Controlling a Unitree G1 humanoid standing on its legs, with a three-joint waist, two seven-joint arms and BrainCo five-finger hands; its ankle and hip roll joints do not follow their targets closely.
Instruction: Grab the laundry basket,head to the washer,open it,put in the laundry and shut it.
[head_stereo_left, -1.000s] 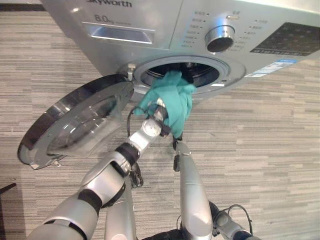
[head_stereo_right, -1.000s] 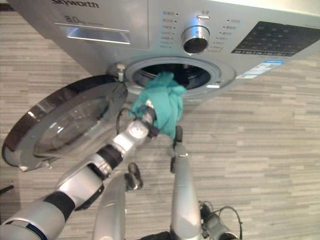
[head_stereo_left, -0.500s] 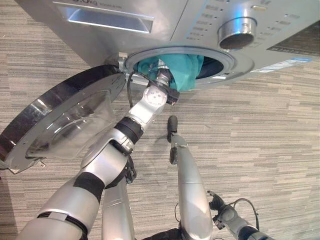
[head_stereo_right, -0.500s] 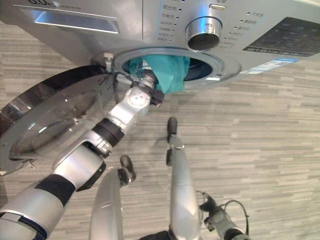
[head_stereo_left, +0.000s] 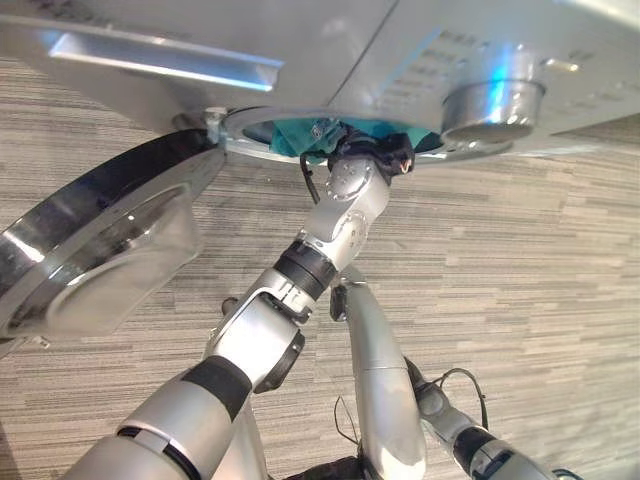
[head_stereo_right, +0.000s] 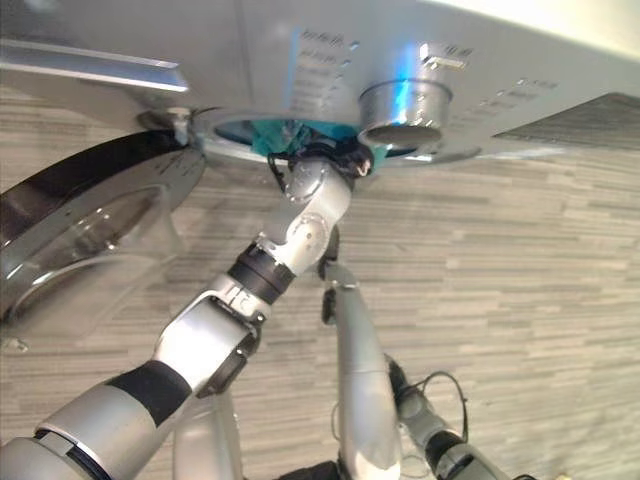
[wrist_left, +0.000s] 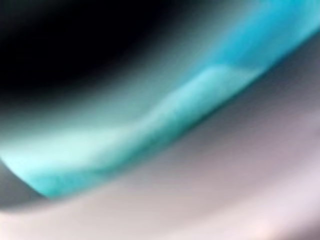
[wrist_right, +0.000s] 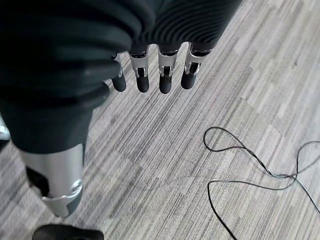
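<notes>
The left hand has pushed the teal garment from the door rim into the washer drum; its fingers are hidden inside the opening, so their grip cannot be told. The right hand hangs over the floor with fingers straight and empty, and the round door stands open.

Floor of grey striped carpet tiles laid in one direction, extending beneath and beyond the right hand, with a thin dark wire looped nearby.

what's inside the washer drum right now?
Teal cloth shows just inside the washer opening, with the left hand reaching in. Its fingers and the deeper drum are hidden.
</notes>
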